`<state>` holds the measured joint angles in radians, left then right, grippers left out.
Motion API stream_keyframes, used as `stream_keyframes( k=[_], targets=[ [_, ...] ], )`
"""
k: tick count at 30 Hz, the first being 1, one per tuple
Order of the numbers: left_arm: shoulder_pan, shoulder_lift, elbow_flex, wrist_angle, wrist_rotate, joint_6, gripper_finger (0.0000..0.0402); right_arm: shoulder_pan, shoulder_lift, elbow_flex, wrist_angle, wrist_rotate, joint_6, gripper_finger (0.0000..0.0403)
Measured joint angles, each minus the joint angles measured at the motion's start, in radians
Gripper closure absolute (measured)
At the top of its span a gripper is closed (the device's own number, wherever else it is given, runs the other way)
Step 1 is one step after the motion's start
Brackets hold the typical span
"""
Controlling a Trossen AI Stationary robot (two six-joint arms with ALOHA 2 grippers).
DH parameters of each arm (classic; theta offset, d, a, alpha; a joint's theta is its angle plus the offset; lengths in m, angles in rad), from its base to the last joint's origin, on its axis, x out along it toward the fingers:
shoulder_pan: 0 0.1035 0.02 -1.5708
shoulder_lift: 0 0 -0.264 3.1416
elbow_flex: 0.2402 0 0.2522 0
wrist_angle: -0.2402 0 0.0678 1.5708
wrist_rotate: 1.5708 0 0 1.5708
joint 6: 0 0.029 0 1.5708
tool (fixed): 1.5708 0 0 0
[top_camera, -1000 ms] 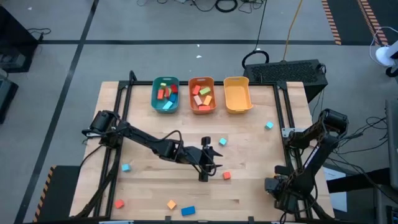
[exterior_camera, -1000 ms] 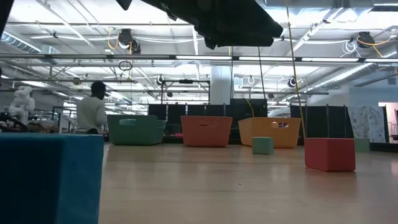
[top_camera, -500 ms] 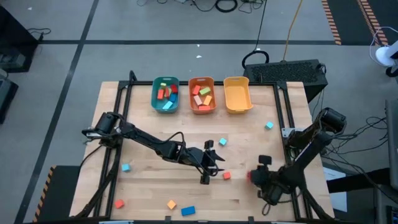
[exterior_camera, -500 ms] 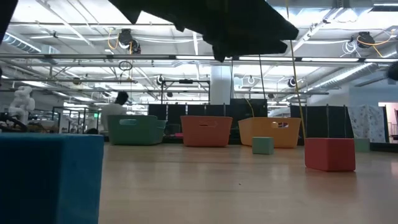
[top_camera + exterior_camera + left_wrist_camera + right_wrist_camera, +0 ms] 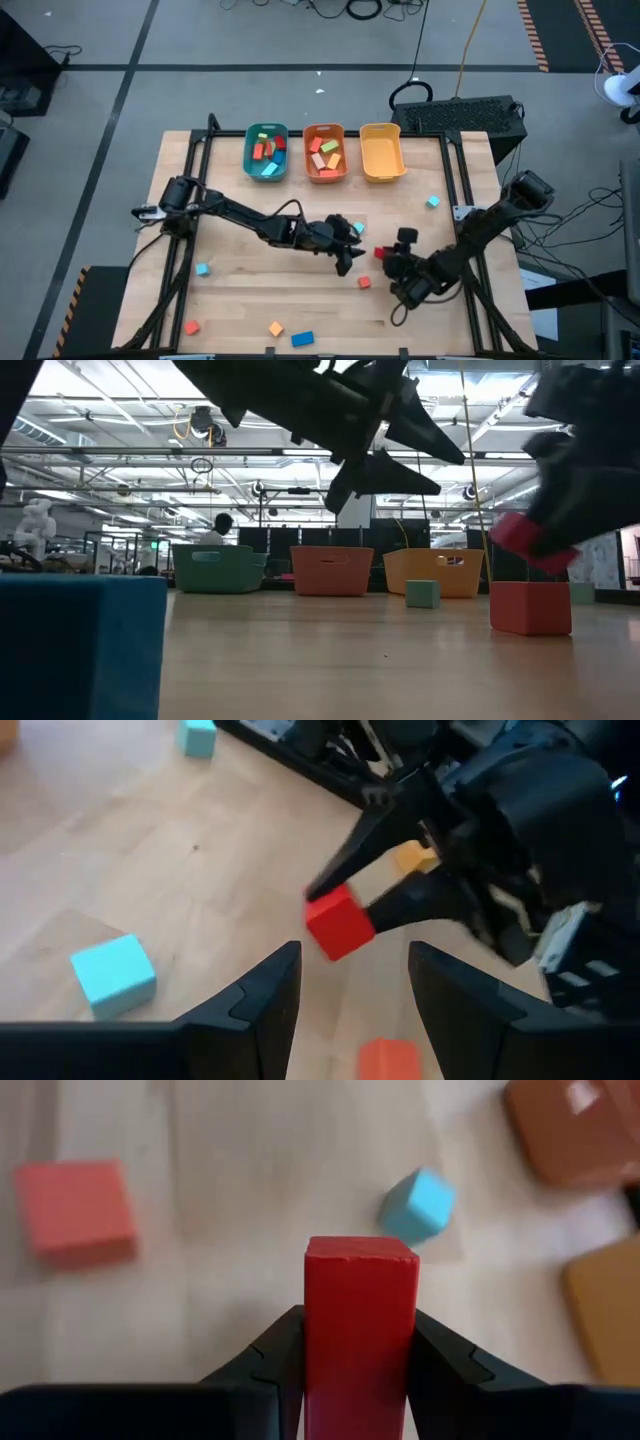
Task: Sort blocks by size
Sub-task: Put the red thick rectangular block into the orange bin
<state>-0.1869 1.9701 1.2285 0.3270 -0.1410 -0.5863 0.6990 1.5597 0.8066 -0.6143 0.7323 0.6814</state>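
1. Nearest the front edge of the table there's a little cluster: a dark blue block (image 5: 302, 339), an orange block (image 5: 276, 328) right beside it, and a red-orange block (image 5: 191, 327) further off toward the left corner.
2. A bit further in, a light blue cube (image 5: 202, 269) sits alone on the left side, and a coral cube (image 5: 365, 282) sits on the wood near the middle, just below the two grippers.
3. Mid-table is where the action is. The right gripper (image 5: 382, 253) is clamped on a red block (image 5: 361, 1315), fingers pinching both sides, and it's up off the table. In the low view the red block (image 5: 527, 537) hangs above the coral cube (image 5: 530, 608).
4. The left gripper (image 5: 345, 262) is right next to it, fingers spread with nothing between them, pointed at that red block (image 5: 339, 921).
5. Another light blue cube (image 5: 357, 229) lies just behind the left gripper, and one more light blue cube (image 5: 432, 202) is off toward the right rail.
6. At the far edge: teal bin (image 5: 266, 172), orange bin (image 5: 325, 175) and yellow bin (image 5: 382, 172) in a row. The teal and orange ones have mixed blocks in them.
7. Way back in the room, a person (image 5: 215, 532) is visible behind the teal bin.
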Motion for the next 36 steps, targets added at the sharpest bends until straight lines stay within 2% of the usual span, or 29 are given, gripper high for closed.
stream_keyframes(
  k=[7,16,20,26,31,36],
  targets=[
    [0.043,0.0,0.0,-0.006,0.038,-0.062,0.0207,-0.11,0.0,0.0,0.143,0.088,-0.248,0.0284],
    [0.083,0.0,0.0,-0.087,0.04,-0.064,0.0117,-0.191,0.0,0.0,0.204,0.105,-0.336,0.0284],
    [0.097,0.0,0.0,-0.093,0.039,-0.064,0.0093,-0.203,0.0,0.0,0.244,0.13,-0.385,0.0284],
    [0.112,0.0,0.0,-0.09,0.055,-0.063,0.0088,-0.23,0.0,0.0,0.355,0.131,-0.5,0.0284],
    [0.12,0.0,0.0,-0.09,0.055,-0.063,0.0089,-0.249,0.0,0.0,0.361,0.132,-0.518,0.0284],
    [0.131,0.0,0.0,-0.09,0.055,-0.063,0.0117,-0.254,0.0,0.0,0.358,0.132,-0.518,0.0284]
  ],
)
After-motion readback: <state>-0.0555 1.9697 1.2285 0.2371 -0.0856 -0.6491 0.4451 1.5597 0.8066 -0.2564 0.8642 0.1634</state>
